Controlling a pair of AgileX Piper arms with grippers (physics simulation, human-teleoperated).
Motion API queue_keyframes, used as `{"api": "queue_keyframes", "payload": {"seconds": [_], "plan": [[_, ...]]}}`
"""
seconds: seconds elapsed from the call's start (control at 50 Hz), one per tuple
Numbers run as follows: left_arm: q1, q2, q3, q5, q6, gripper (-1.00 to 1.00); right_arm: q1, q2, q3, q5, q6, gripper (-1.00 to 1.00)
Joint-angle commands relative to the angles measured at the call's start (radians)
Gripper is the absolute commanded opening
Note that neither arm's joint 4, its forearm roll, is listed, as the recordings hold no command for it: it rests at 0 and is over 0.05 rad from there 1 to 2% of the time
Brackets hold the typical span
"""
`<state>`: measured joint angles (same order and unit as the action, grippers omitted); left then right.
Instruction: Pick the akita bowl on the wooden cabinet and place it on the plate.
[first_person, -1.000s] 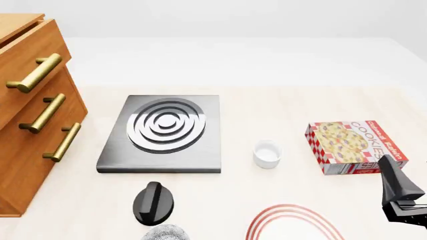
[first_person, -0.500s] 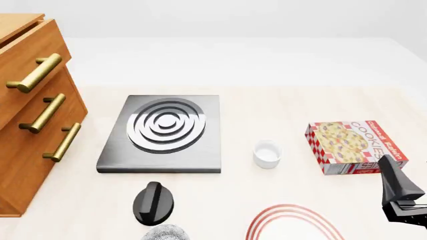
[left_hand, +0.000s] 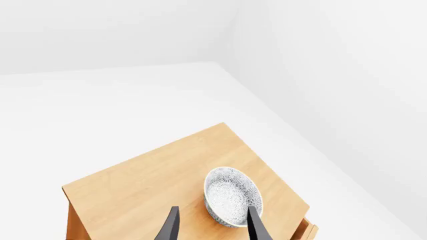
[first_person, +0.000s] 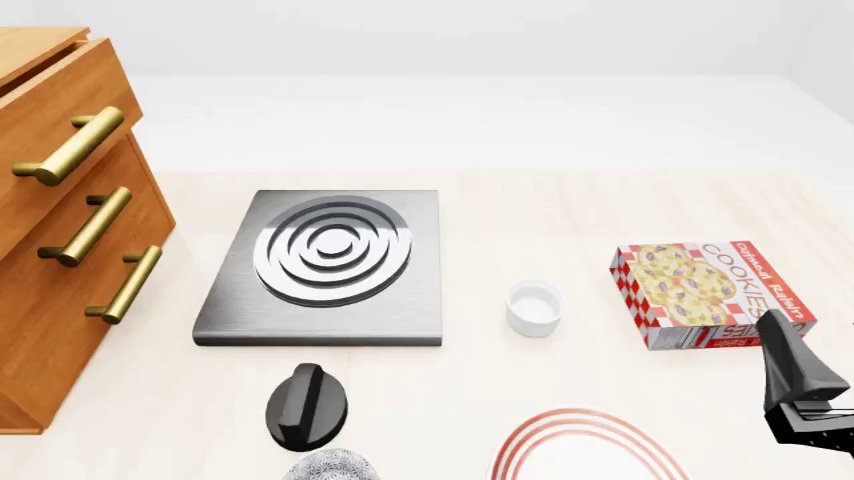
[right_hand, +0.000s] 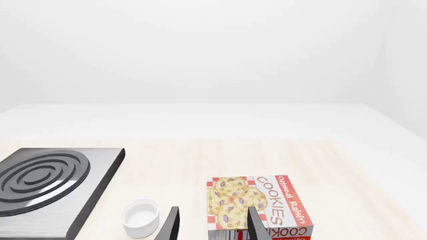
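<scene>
The counter was pale, light-grained wood, set in a plain white room with bare white walls. At its far left stood the wooden cabinet, orange-brown with brass bar handles. The left wrist view showed the akita bowl sitting upright on the cabinet's flat top, toward one corner. The left gripper hovered above it, fingers spread apart and holding nothing, one finger overlapping the bowl's rim in that view.

Right of the cabinet lay a square grey stove plate with silver rings. A small white cup stood just right of it, and a cookie box further right. Nearer, a black knob sat beside a second speckled bowl at the near edge. The plate lay near centre-right, bare. The right gripper, fingers parted and empty, hung at the near right, by the cookie box.
</scene>
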<state>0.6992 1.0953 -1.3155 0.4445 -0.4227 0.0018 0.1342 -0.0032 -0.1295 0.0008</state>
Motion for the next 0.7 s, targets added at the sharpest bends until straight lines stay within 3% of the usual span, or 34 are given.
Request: {"api": "queue_keyframes", "payload": {"seconds": [0.02, 0.7], "plan": [[0.005, 0.036, 0.009, -0.027, -0.017, 1.00, 0.000, 0.000, 0.000, 0.000, 0.000, 1.00], [0.013, 0.118, -0.024, -0.046, -0.029, 1.00, 0.000, 0.001, 0.000, 0.000, 0.000, 1.00]]}}
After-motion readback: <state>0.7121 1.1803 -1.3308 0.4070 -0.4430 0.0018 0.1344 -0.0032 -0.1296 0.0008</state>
